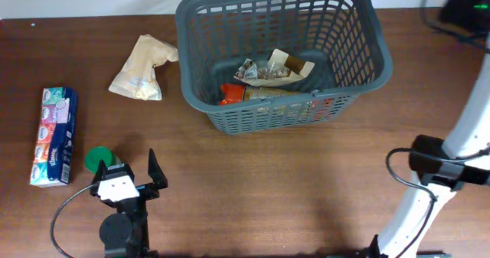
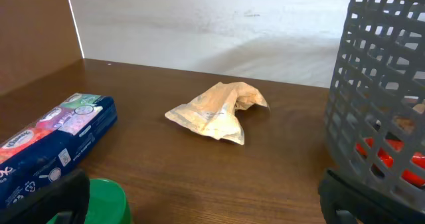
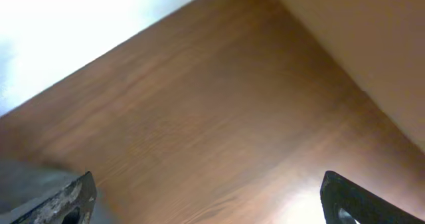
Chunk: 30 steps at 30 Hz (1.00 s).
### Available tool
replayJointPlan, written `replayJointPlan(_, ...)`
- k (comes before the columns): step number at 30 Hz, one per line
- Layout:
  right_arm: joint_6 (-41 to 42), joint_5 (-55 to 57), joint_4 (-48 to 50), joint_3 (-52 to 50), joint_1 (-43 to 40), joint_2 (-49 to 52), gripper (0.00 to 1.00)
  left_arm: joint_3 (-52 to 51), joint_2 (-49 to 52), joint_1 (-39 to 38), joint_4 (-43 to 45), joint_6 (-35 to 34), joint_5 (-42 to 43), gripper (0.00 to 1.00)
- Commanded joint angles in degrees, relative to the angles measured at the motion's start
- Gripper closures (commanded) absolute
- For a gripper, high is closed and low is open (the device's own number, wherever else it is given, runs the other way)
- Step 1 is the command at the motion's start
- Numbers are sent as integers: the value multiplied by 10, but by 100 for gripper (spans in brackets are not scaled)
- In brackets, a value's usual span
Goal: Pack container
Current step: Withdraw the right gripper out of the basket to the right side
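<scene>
From overhead, the basket (image 1: 260, 118), dark grey slotted plastic with rounded corners, sat at the far middle of the wooden table (image 1: 253, 197). It held crinkly packets (image 1: 269, 69) and something orange-red (image 1: 230, 94). A crumpled tan bag (image 1: 142, 68) lay just left of it, and a glossy blue tissue pack (image 1: 54, 135) lay further left. The left gripper (image 1: 126, 168) stood spread beside a green cap (image 1: 97, 159). At the left wrist, the pack's lettering was fairly sharp but partly cut off. At the right wrist, the right gripper (image 3: 209, 201) gaped wide over wood grain.

A brown wood-grain table (image 1: 268, 181) meets a pale, brightly lit surface (image 2: 219, 31) beyond its far edge.
</scene>
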Motion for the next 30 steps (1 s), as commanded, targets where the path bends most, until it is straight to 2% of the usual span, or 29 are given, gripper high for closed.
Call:
replayJointPlan(1,17,7,-3,8,-29,-7,1,-6,-4,2,2,-6,-6,1)
replayJointPlan(6,17,13,-3,8,-49,-7,1,-6,-4,2,2,-6,-6,1)
replayJointPlan(10,17,59,-3,8,-58,-7,1,-6,-4,2,2,-6,-6,1)
replayJointPlan(30,17,60,-3,8,-69,-7,1,-6,-4,2,2,-5,-6,1)
